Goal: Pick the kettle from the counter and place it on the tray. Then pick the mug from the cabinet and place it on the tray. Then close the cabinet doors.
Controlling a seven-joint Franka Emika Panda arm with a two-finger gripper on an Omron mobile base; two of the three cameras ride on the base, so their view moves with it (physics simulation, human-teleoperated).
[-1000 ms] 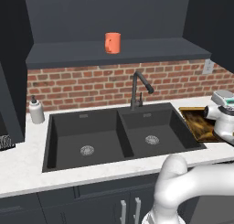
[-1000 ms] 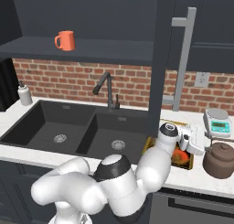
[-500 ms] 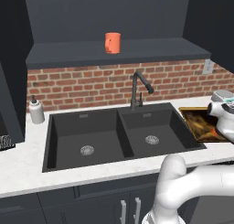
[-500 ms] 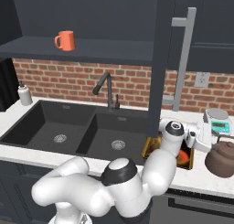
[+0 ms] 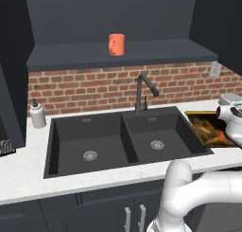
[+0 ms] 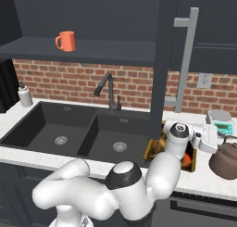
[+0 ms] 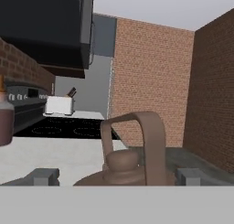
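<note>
The kettle [image 6: 226, 159] sits on the white counter [image 6: 28, 154] near its front edge, just ahead of the gripper [image 6: 214, 140], with the kitchen scale behind it. The tray [image 6: 189, 159] lies under the arm's wrist, between sink [image 5: 118, 141] and kettle, while the orange mug [image 6: 66, 41] stands far off on the cabinet [image 5: 123, 53] shelf. The arm reaches out level over the tray, its jaws spread fully and holding nothing.
</note>
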